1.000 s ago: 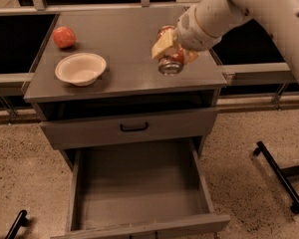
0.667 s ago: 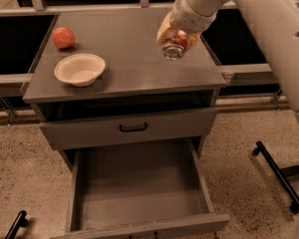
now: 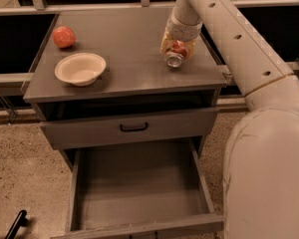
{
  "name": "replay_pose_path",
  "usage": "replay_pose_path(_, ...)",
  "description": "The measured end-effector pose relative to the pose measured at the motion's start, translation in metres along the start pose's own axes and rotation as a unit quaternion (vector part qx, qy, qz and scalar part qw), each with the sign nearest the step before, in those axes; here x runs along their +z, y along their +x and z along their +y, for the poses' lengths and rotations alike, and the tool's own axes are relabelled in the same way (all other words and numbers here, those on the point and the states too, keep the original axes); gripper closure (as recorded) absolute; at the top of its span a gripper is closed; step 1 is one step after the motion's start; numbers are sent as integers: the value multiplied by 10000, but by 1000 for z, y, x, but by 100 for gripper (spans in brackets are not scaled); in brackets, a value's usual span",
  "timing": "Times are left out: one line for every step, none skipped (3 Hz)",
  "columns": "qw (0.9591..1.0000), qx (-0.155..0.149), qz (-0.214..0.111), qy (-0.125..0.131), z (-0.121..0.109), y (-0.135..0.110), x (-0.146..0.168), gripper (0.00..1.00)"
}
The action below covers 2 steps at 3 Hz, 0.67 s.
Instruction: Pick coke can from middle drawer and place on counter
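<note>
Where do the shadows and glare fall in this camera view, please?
Camera view: warm light; the gap under the counter lies in deep shadow; the white bowl casts a soft shadow beside it; the silver end of the coke can glints at the hand over the counter's right side; the middle drawer is evenly lit.

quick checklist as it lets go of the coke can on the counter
1. Gripper holds coke can: no longer, it is opening.
2. Can above counter, inside its right edge: ok.
3. Can upright: not ok, tilted, silver end towards the camera.
4. Can touching counter: cannot tell.
5. White bowl and red fruit apart from the can: ok, both far left.
6. Middle drawer: ok, open, no can inside.
</note>
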<state>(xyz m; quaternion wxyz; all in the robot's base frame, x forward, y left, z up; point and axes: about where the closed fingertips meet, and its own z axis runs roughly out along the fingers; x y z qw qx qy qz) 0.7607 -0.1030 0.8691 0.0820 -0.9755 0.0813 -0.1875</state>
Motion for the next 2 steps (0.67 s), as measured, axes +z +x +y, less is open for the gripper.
replay_pose_path(10000,-18,55,59,-3,2,0,0)
replay_pose_path(10000,-18,55,59,-3,2,0,0)
